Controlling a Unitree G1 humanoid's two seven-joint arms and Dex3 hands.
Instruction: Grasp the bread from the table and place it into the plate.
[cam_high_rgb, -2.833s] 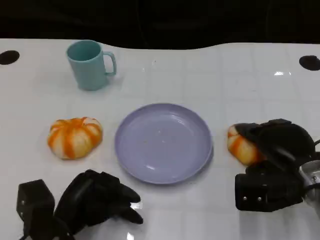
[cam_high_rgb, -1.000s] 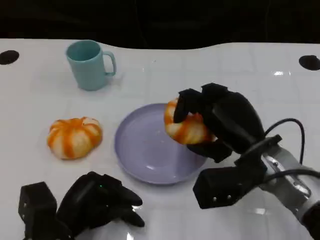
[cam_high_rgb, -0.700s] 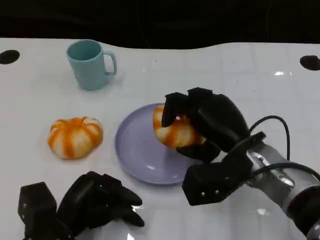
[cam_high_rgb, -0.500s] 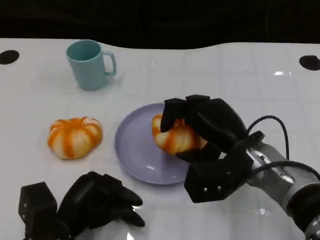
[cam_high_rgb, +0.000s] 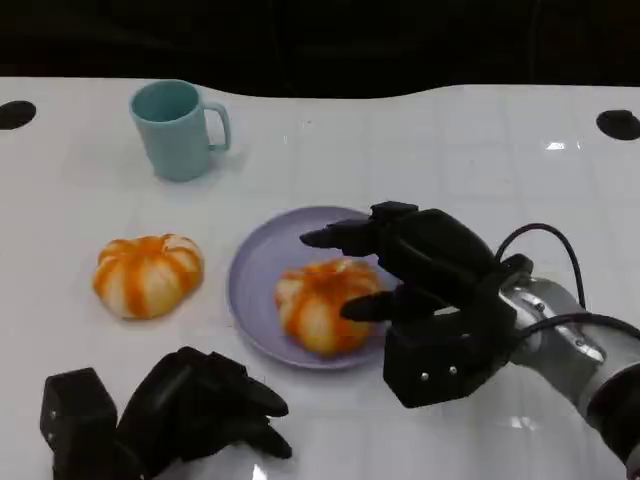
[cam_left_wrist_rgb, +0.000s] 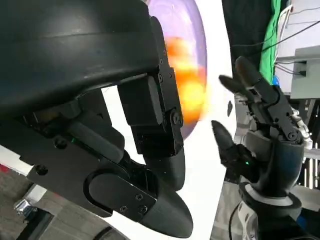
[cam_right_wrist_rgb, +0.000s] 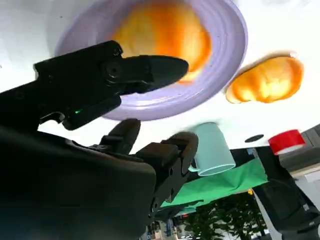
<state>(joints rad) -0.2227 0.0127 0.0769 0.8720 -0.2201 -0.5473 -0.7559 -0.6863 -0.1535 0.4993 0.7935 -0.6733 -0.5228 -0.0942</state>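
An orange-and-white striped bread lies in the lilac plate at the table's middle, toward its near side. My right hand hovers just right of this bread with its fingers spread, holding nothing. The right wrist view looks past those fingers at the same bread in the plate. A second striped bread sits on the table left of the plate. My left hand rests at the near left, fingers curled in on nothing. In the left wrist view the bread is a blur.
A teal mug stands at the back left, handle to the right. Black round holes mark the table's far corners. The white table runs bare behind and to the right of the plate.
My right hand carried the bread from the plate's right side over the plate, lowered it and let go. Its fingers have spread apart. The left hand stayed put.
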